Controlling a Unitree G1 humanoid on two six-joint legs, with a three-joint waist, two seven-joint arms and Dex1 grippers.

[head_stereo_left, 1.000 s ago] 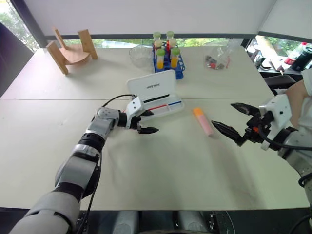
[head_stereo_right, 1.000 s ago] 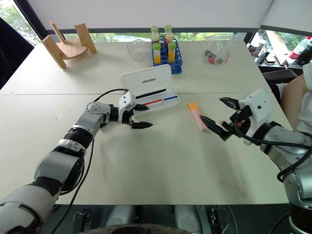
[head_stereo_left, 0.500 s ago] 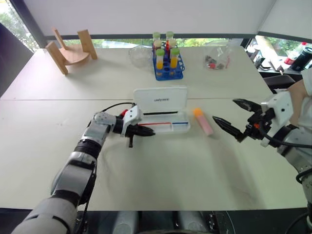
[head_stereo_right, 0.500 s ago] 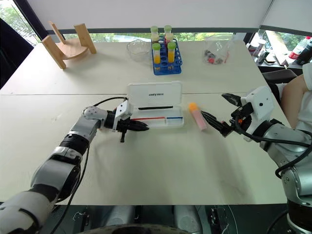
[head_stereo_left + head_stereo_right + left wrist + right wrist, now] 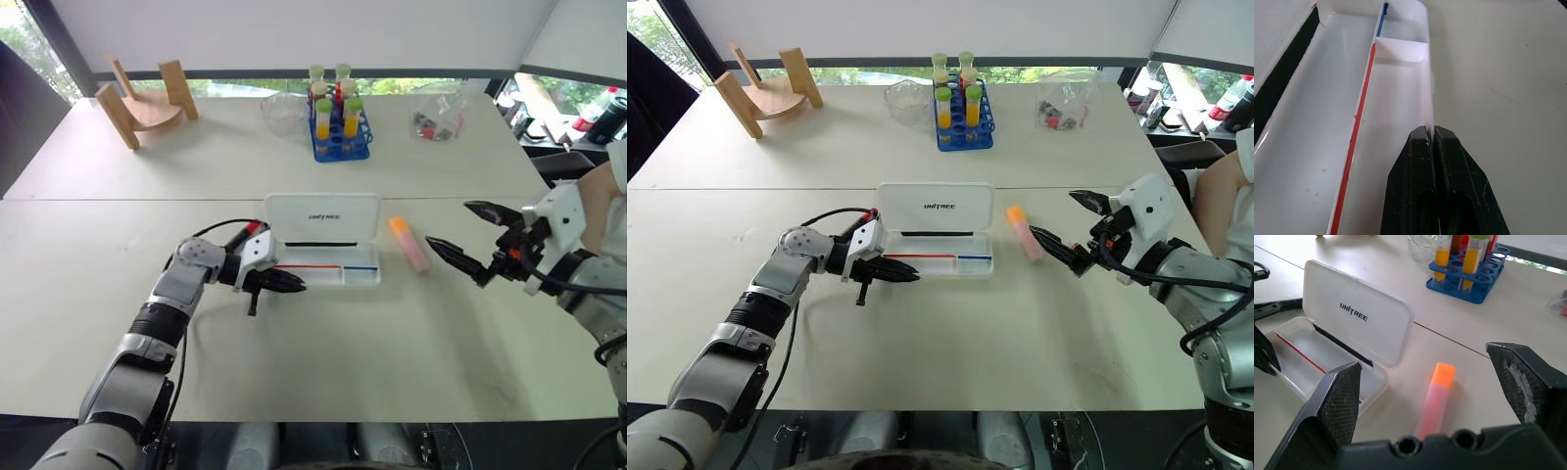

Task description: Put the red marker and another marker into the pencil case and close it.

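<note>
The pencil case (image 5: 323,217) lies open mid-table, its white lettered lid standing up behind a tray with red and blue stripes. My left gripper (image 5: 297,285) is shut on the tray's thin front wall at its left end; the left wrist view shows the fingertips (image 5: 1445,139) pinching that wall. The other marker, a pale-pink highlighter (image 5: 409,245) with an orange end, lies on the table just right of the case. My right gripper (image 5: 449,223) hovers open to the right of it, and the highlighter (image 5: 1432,401) sits between its spread fingers in the right wrist view. The red marker is partly hidden behind my left gripper.
At the back stand a blue rack of tubes (image 5: 338,122), a glass bowl (image 5: 284,110), a clear bag (image 5: 436,116) and a wooden stand (image 5: 147,98). A person's arm (image 5: 1220,201) shows at the right edge. Bare table lies in front of the case.
My left gripper closed on the tray's front wall and drew back toward me. The case slid with it and turned from slanted to square. The right arm stayed put.
</note>
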